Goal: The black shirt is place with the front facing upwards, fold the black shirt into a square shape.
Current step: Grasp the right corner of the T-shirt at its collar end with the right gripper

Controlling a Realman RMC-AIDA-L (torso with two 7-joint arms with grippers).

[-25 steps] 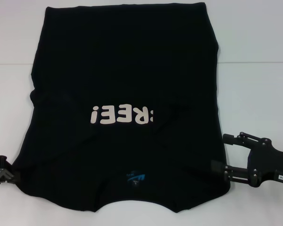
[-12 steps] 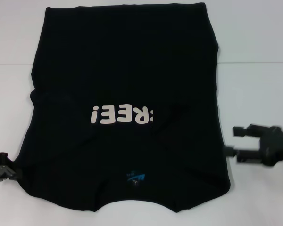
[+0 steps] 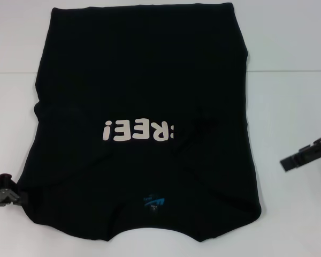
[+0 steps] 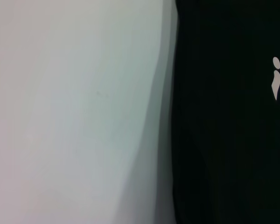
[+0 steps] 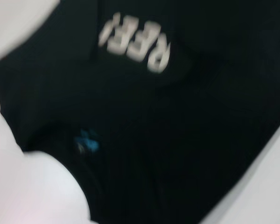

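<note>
The plain white desk (image 3: 294, 64) is covered across its middle by the large black cloth T-shirt (image 3: 144, 75), white lettering upward, neckline toward the near edge. The left end effector (image 3: 4, 194) is seen at the shirt's near-left corner, the right end effector (image 3: 307, 154) apart near the right edge; whether either is spread cannot be told.

Left hand (image 3: 2, 191): a black, blocky rigid part with a grey metallic face, seen only in part at the picture's edge. Right hand (image 3: 305, 155): slim, matte-black angular bars, likewise only partly in view.
</note>
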